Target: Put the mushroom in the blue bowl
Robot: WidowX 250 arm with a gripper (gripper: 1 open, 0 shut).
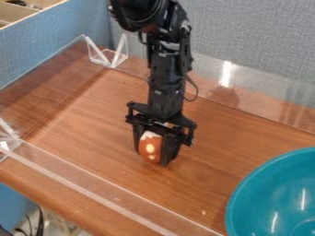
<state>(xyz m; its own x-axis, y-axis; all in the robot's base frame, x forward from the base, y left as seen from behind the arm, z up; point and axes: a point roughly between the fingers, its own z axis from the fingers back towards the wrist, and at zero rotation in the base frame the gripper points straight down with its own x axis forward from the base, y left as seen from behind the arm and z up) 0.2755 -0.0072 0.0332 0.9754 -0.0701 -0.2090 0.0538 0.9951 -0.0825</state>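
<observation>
A: Where's the mushroom (151,147)?

B: Mid-table, on the wooden table (87,111), between the two black fingers of the gripper (154,153). Orange-brown cap, pale spot showing. A large part of it is visible between the fingers.

A: Pincer state?

B: Narrowed down, fingers pressed against either side of the mushroom: holding it. Arm comes steeply down from the far side, gripper pointing almost straight at the tabletop. Fingertips sit at or just above the wood; cannot tell if the mushroom is lifted clear.

A: And the blue bowl (277,198)?

B: Near right corner, partly cut off by the frame edge. Teal, glossy inside. Well apart from the gripper, with bare wood between them.

A: Surroundings?

B: Clear plastic walls (110,198) edge the table near and far. Blue partition (55,46) at the far left.
</observation>
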